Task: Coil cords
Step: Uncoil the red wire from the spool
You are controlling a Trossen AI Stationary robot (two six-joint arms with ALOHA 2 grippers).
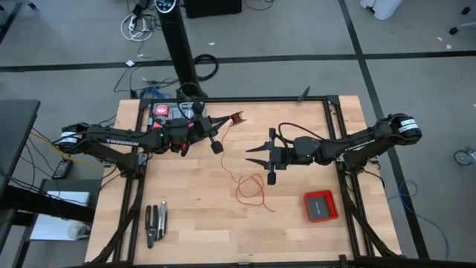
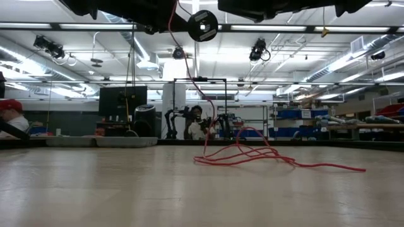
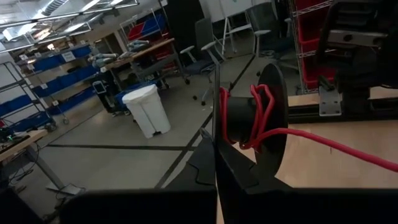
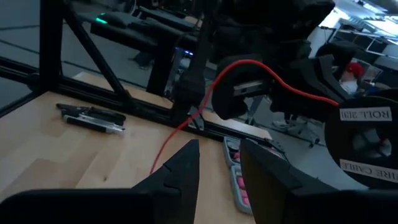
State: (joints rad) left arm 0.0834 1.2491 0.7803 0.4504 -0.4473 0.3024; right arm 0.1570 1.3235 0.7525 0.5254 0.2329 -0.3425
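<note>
A thin red wire point(image 1: 249, 190) lies in loose loops on the table's middle, and one strand rises from them to a small black spool point(image 1: 216, 147). The low view shows the loops point(image 2: 246, 154) on the tabletop and the spool point(image 2: 202, 25) high above them. A few red turns sit on the spool's hub point(image 3: 245, 118). My left gripper point(image 1: 211, 140) is shut on the spool, left of the table's middle. My right gripper point(image 1: 262, 162) is open and empty, just right of the rising strand; its fingers point(image 4: 186, 168) point toward the spool point(image 4: 230, 93). My left gripper holds the black spool by the lower part of one flange point(image 3: 249, 177), at the fingers' free ends; the fingers themselves hide the exact place. The spool is lifted clear of the table. The wire leaves the hub point(image 3: 348, 152) and hangs slack to the loops.
A flat red square box point(image 1: 320, 205) lies at the near right. Pliers and hand tools point(image 1: 155, 223) lie at the near left. A red-topped object point(image 1: 160, 110) and a small reddish thing point(image 1: 238, 117) sit near the far edge. Black frame rails point(image 1: 331, 112) border the table.
</note>
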